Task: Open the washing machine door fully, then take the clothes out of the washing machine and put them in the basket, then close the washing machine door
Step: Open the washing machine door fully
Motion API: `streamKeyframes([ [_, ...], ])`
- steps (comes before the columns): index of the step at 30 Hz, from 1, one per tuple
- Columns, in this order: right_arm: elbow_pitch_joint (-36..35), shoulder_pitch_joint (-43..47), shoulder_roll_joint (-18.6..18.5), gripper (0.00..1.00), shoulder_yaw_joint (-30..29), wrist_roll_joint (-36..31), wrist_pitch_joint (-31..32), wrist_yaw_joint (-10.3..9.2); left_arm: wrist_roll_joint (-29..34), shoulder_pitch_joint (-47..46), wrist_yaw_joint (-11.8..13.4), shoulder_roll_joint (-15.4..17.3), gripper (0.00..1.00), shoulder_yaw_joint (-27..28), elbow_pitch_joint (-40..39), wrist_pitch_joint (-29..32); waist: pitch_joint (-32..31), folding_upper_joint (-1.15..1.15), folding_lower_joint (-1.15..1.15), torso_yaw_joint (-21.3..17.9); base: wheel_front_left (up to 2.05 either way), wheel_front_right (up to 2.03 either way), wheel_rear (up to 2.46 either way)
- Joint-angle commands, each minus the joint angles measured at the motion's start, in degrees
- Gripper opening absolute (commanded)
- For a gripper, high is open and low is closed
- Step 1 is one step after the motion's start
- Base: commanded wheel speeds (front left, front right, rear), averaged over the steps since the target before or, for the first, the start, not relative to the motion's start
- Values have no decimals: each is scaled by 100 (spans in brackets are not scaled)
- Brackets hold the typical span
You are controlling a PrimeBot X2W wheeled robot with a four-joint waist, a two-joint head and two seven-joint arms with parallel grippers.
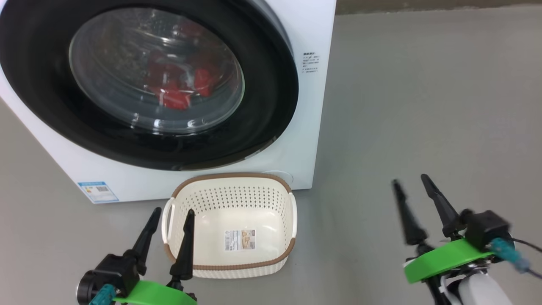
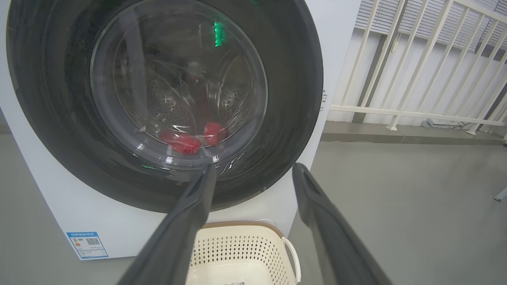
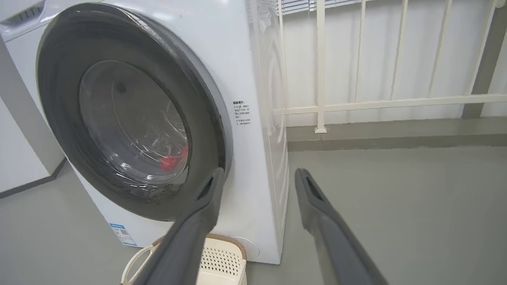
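The left jaws stand wide apart and empty, their two dark fingers (image 1: 185,245) aimed forward at the washing machine (image 1: 302,148). Just ahead of them, and a little to their right, the basket (image 1: 230,176) sits on the grey floor (image 1: 423,106), mouth up. Its handles are at left and right, so its long axis looks to run across the jaws' line rather than along it. In the head view the inner finger crosses the basket's left rim; I cannot tell whether it touches. The left wrist view shows the basket (image 2: 237,245) low between the fingers (image 2: 186,229).

The right jaws are likewise spread and hold nothing. Their fingers (image 1: 440,207) hang over bare floor, well to the right of the basket and off the machine's right front corner.

Beyond the basket, the washing machine door (image 1: 271,97) lies shut and flat on the front of the machine. It faces the jaws, and its glass bowl bulges inward. The clothes (image 1: 175,99) show red through the glass, low in the drum, ahead of and above the left jaws. They also show from the left wrist (image 2: 184,143) and the right wrist (image 3: 170,162). A blue sticker (image 1: 97,192) sits at the machine's lower left corner.
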Motion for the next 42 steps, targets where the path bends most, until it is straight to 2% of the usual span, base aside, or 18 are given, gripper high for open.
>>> streamKeyframes([
  [1,-97,-272,-41,0,50,386,-37,2,31,-247,17,85,100,143,-151,-69,73,0,0,49,0,0,0],
  [11,208,-800,-41,0,-202,2431,-37,2,-73,-509,78,85,100,-152,-405,-69,527,0,0,311,0,0,0],
  [13,302,-994,-65,0,-170,2799,-37,2,-106,-561,105,85,100,-209,-476,-69,639,0,0,357,0,0,0],
  [16,504,-1332,-148,0,5,3701,-7,2,-134,-656,138,85,100,-283,-560,-69,820,0,0,432,0,0,0],
  [22,555,-2039,-534,0,299,5404,555,2,-132,-875,166,85,100,-349,-666,-69,1246,0,0,545,0,0,0],
  [28,458,-2637,-793,0,412,6646,1313,2,-161,-1115,179,85,100,-382,-838,-69,1670,0,0,676,0,0,0],
  [36,484,-3396,-899,0,302,7633,2212,2,-235,-1341,204,85,100,-478,-993,-69,2074,0,0,805,0,0,0],
  [37,550,-3656,-858,0,183,7927,2446,2,-233,-1410,209,85,100,-508,-1042,-69,2175,0,0,836,0,0,0],
  [42,834,-4254,-830,0,158,8271,3132,2,-172,-1563,230,85,100,-599,-1151,-69,2397,0,0,912,0,0,0],
])
